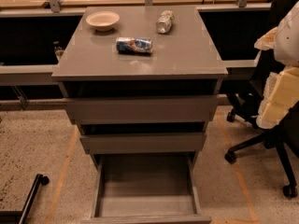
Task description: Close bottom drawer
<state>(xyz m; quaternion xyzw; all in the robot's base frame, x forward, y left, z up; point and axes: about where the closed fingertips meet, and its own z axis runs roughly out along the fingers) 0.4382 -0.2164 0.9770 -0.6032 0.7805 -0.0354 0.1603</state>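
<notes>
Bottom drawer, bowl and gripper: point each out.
bottom drawer (147,204), camera view, on its bare inner floor.
bowl (103,20), camera view, on its hollow middle.
gripper (275,101), camera view, at the right edge, on its pale body.

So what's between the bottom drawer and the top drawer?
Only the middle drawer, just above the open bottom drawer, in the camera view. The claw is off at the right edge, by the chair.

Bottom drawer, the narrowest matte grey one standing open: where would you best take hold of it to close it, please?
The narrow matte grey bottom drawer has no handle, so push the middle of its flat front panel from the front, straight inward. The gripper is at the right edge.
</notes>
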